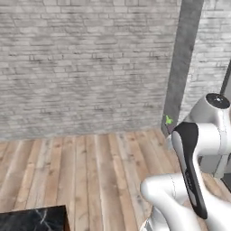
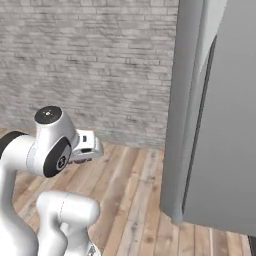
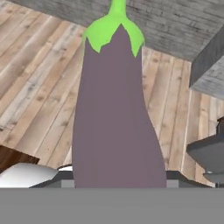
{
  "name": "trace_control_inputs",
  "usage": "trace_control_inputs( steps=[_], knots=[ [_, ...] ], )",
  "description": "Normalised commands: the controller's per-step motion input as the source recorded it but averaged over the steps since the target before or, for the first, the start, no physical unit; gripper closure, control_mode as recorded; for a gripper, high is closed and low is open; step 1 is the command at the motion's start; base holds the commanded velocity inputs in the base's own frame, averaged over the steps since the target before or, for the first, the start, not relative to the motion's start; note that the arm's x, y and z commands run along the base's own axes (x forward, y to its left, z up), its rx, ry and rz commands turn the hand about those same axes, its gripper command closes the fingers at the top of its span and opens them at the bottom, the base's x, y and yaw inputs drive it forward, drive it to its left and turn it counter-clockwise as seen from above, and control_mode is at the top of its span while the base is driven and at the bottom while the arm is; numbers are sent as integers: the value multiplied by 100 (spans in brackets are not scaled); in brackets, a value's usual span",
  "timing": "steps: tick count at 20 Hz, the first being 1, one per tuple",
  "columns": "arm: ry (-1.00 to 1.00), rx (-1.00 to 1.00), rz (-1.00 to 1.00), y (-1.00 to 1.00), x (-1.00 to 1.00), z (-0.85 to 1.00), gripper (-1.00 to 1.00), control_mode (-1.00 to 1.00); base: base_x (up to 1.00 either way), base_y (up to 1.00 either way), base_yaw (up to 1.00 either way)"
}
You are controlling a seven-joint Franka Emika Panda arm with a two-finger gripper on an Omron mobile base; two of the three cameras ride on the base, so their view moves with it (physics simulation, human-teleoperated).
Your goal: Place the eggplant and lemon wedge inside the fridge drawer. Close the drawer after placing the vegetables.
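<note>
The eggplant is dark purple with a bright green stem cap, and in the hand view it stands up from between the fingers, hiding the fingertips. My gripper is shut on it and hangs in the air above the wooden floor, left of the fridge. In the left base view the eggplant's green stem tip pokes out beside my arm, in front of a dark grey strip of the wall. The lemon wedge and the fridge drawer are out of view.
The tall grey fridge fills the right side, its outer panel facing me; its edge shows as a grey strip. Behind it is a brick wall. A dark marble counter corner sits low on the left above the plank floor.
</note>
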Motion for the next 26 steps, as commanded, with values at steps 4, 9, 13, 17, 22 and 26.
trace_control_inputs(
  steps=[4,9,13,17,22,26],
  knots=[
    [0,0,0,0,0,0,100,100,100,61,0],
    [0,0,0,0,0,0,100,100,100,41,-16],
    [0,0,0,0,0,0,100,100,100,28,-42],
    [0,0,0,0,0,0,100,100,97,6,-62],
    [0,0,0,0,0,0,100,100,80,5,-65],
    [0,0,0,0,0,0,100,100,41,4,-82]
  ],
)
